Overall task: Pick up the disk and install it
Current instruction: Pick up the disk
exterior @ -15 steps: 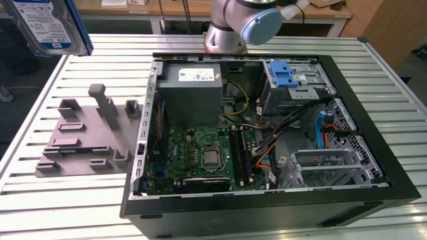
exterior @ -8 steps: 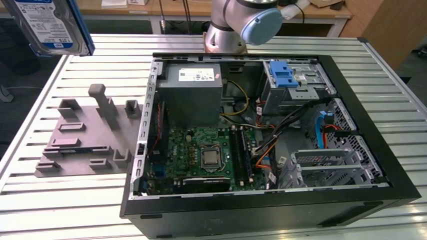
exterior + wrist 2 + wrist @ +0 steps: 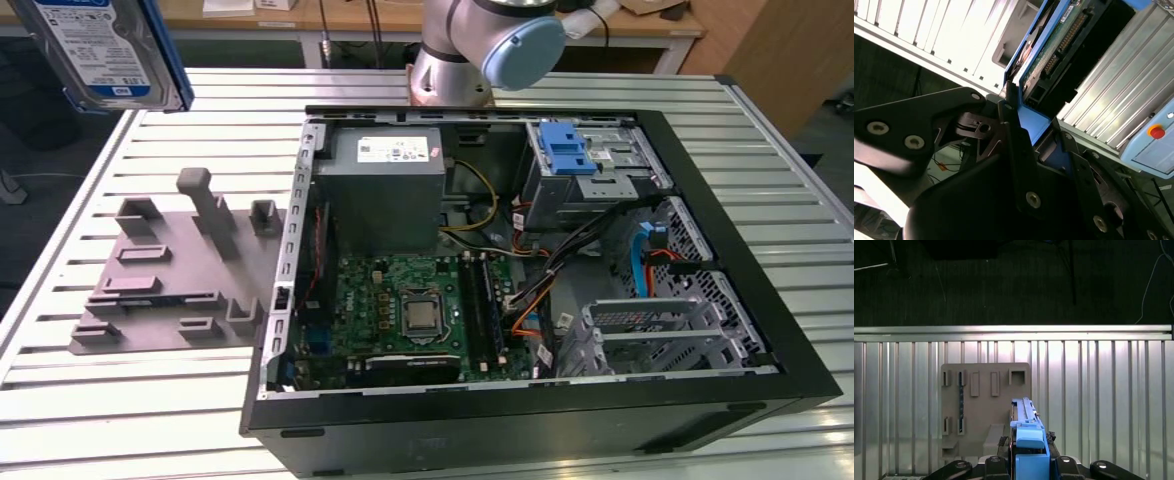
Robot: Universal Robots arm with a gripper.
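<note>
From where I stood, the end effector (image 3: 1029,460) was clamped on the disk (image 3: 107,50), its black fingers (image 3: 1016,150) pressing the blue bracket from both sides. The disk hung on edge, lifted high above the slatted worktop (image 3: 80,400) and over the edge of the grey fixture plate (image 3: 979,400). The open computer case (image 3: 534,260) lay beside that plate, toward the exterior view's right.

I count one flat silver metal disk (image 3: 107,50) in a blue plastic bracket, clamped in my one black gripper (image 3: 1026,462). There is one open black computer case (image 3: 534,425) and one flat grey holder plate (image 3: 147,290) with upright posts. In the case sit one grey power-supply box (image 3: 387,190), one green motherboard (image 3: 400,310) and one grey metal drive cage (image 3: 587,170).
</note>
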